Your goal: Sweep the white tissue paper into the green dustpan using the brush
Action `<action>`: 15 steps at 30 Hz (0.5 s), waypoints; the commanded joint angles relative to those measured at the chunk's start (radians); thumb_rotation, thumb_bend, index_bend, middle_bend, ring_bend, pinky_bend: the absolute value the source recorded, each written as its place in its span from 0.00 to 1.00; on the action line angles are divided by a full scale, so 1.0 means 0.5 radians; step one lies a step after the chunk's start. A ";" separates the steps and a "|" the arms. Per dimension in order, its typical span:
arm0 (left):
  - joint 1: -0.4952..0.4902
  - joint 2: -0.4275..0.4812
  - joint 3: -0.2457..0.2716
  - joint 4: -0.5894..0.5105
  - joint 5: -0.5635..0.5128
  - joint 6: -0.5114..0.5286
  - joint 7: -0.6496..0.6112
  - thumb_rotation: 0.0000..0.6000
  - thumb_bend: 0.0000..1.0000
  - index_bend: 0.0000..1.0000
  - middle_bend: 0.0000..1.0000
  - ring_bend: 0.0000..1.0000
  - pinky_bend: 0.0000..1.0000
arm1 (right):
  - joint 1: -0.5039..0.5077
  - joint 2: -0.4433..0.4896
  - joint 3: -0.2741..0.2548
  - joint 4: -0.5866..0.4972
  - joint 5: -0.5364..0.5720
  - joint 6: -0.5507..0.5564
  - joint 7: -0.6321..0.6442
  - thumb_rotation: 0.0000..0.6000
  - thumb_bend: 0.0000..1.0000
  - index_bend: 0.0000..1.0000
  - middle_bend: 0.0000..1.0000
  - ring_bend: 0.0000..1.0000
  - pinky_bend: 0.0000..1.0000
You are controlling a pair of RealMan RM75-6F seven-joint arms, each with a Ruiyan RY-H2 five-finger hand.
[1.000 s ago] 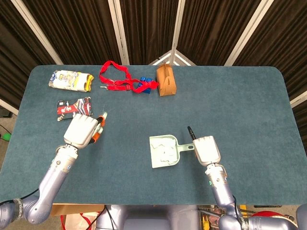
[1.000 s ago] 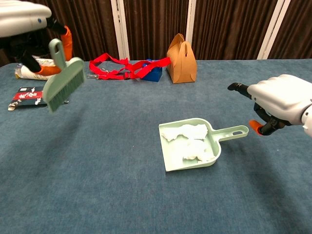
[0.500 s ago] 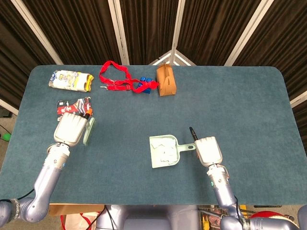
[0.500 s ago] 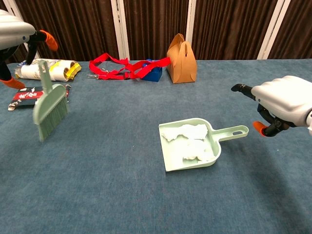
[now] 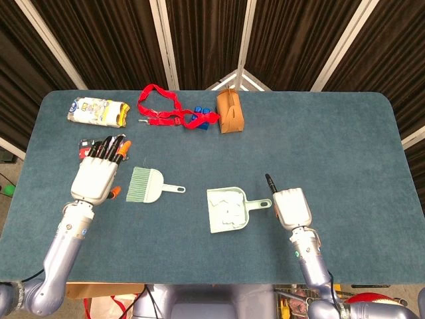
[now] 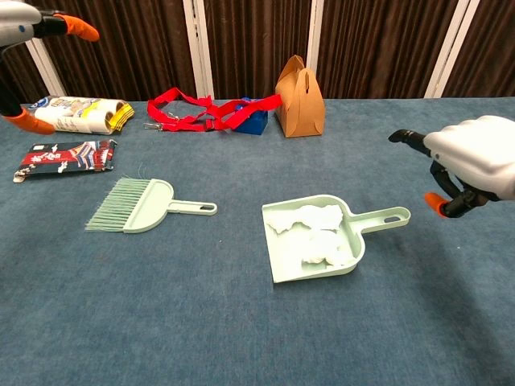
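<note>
The green dustpan (image 5: 228,209) (image 6: 312,248) lies mid-table with white tissue paper (image 5: 226,207) (image 6: 310,234) inside it. The green brush (image 5: 149,185) (image 6: 137,206) lies flat on the table to the dustpan's left, bristles pointing left, with nothing touching it. My left hand (image 5: 97,173) (image 6: 32,32) hovers left of the brush, fingers spread, holding nothing. My right hand (image 5: 291,207) (image 6: 471,164) hangs just right of the dustpan handle, holding nothing, fingers apart.
A red strap (image 5: 158,106), a blue object (image 5: 200,118) and a brown paper bag (image 5: 229,111) sit at the back. A snack packet (image 5: 98,111) and a dark flat packet (image 6: 63,156) lie at the back left.
My left hand has let go of the brush, which dropped to lie flat on the table. The hand opened and drew off to the left. My right hand drifted slightly right.
</note>
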 commanded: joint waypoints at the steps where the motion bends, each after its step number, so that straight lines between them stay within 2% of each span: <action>1: 0.106 0.094 0.092 -0.103 0.118 0.034 -0.129 1.00 0.00 0.00 0.00 0.00 0.11 | -0.033 0.056 -0.014 -0.037 -0.034 0.012 0.076 1.00 0.48 0.00 0.44 0.35 0.42; 3: 0.197 0.162 0.190 -0.143 0.261 0.064 -0.227 1.00 0.00 0.00 0.00 0.00 0.11 | -0.070 0.114 -0.032 -0.073 -0.066 0.022 0.159 1.00 0.48 0.00 0.29 0.19 0.24; 6: 0.370 0.238 0.355 -0.138 0.527 0.151 -0.445 1.00 0.00 0.00 0.00 0.00 0.08 | -0.140 0.224 -0.071 -0.134 -0.128 0.039 0.314 1.00 0.47 0.00 0.11 0.02 0.08; 9: 0.561 0.278 0.523 -0.042 0.810 0.270 -0.731 1.00 0.00 0.00 0.00 0.00 0.05 | -0.236 0.357 -0.113 -0.220 -0.192 0.076 0.521 1.00 0.41 0.00 0.01 0.00 0.02; 12: 0.753 0.291 0.678 0.118 1.058 0.422 -1.003 1.00 0.00 0.00 0.00 0.00 0.04 | -0.375 0.514 -0.191 -0.303 -0.307 0.162 0.765 1.00 0.36 0.00 0.00 0.00 0.00; 15: 0.870 0.286 0.767 0.271 1.220 0.514 -1.159 1.00 0.00 0.00 0.00 0.00 0.02 | -0.497 0.631 -0.273 -0.320 -0.460 0.263 0.962 1.00 0.34 0.00 0.00 0.00 0.00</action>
